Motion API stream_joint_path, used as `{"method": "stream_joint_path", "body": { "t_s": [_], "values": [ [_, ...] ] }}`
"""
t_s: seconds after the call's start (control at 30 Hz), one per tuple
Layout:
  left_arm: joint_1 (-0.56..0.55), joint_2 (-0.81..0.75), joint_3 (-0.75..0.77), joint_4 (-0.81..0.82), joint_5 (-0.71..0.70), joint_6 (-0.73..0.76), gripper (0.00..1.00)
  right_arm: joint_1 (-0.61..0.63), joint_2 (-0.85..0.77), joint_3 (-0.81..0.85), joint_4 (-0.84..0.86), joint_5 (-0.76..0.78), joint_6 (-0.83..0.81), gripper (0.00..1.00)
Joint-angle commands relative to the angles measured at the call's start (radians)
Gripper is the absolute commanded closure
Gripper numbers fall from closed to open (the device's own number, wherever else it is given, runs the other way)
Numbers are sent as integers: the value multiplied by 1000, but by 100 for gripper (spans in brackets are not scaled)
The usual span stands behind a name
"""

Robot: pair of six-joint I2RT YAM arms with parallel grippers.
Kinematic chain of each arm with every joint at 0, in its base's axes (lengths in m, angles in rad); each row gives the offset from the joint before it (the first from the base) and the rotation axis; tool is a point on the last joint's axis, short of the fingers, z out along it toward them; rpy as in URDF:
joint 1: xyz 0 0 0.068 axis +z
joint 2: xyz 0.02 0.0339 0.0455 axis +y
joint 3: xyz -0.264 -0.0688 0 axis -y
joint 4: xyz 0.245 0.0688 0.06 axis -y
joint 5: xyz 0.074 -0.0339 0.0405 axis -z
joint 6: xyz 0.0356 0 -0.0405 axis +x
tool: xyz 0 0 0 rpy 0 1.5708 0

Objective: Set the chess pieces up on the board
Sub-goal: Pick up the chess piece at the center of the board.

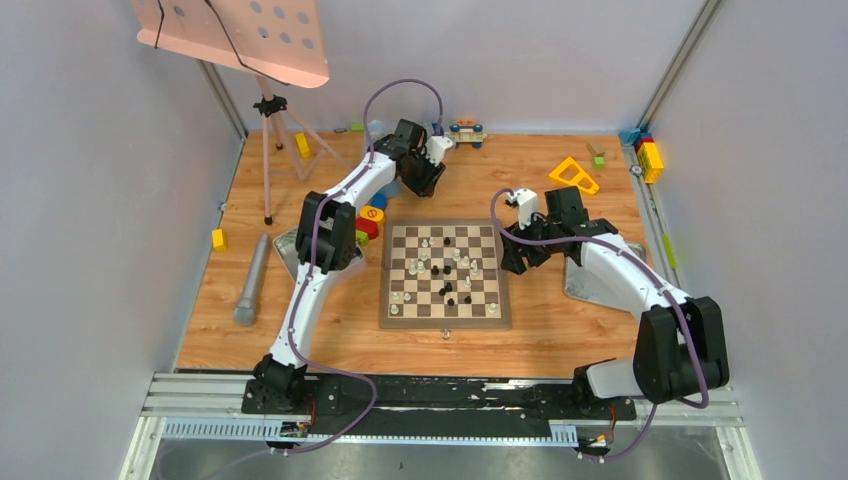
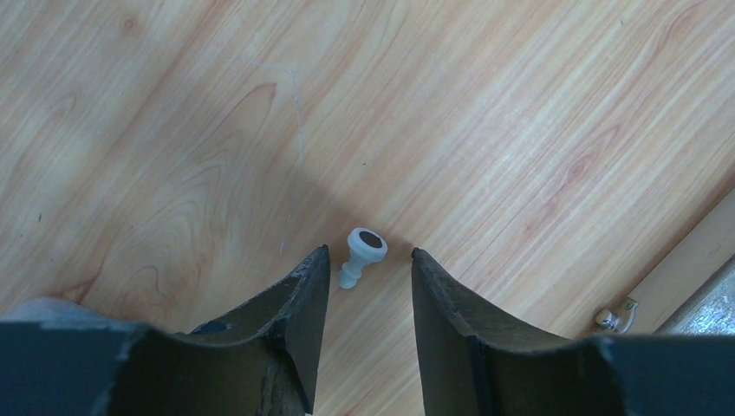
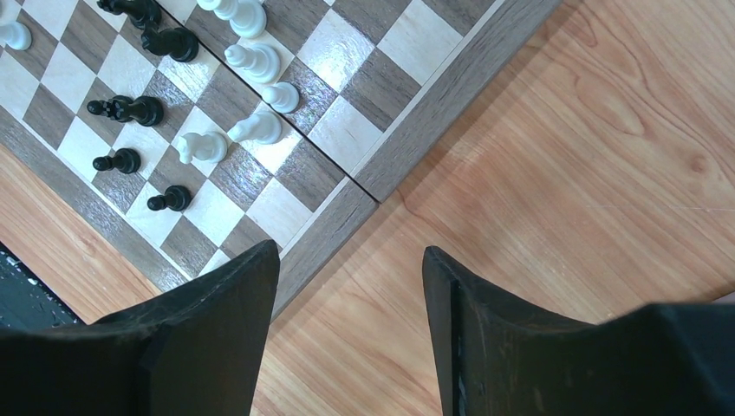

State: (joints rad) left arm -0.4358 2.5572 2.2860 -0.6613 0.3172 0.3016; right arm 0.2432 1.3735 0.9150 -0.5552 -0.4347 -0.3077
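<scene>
— While the left fingers [image 2: 314, 277] are hovering apart over the desk [image 2: 173, 130], where is that white pawn [image 2: 360, 258] lying?
— It's lying on its side between their tips, not gripped.
— And the right fingers [image 3: 247, 295]?
— They're hanging apart too, gripping nothing, just beside the board [image 3: 325, 232]; black and white pieces [image 3: 257, 128] are sitting scattered on it.

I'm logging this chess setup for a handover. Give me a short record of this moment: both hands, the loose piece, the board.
left hand: open, a finger each side of the white pawn, not gripping
white pawn: lying on its side on the table, off the board
right hand: open, empty, above the table beside the board's right edge
board: black and white pieces mixed mid-board, not in rows
</scene>
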Motion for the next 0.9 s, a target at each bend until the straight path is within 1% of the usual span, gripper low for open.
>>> {"method": "stream_joint_path", "body": {
  "t_s": [0.0,0.17,0.33,0.7,0.87],
  "values": [
    [2,-10,-12,-4,34,24,54,-5,10,4,40,-26,2,38],
    [2,-31,-37,-6,34,34,60,-4,17,4,37,-21,-1,38],
    [2,-67,-106,8,37,44,65,-5,18,3,34,-22,-2,38],
    [2,-111,-188,16,34,75,67,-4,21,5,32,-26,-2,38],
    [2,-101,-178,13,37,74,72,-5,24,8,31,-26,-2,38]
  ]
}}
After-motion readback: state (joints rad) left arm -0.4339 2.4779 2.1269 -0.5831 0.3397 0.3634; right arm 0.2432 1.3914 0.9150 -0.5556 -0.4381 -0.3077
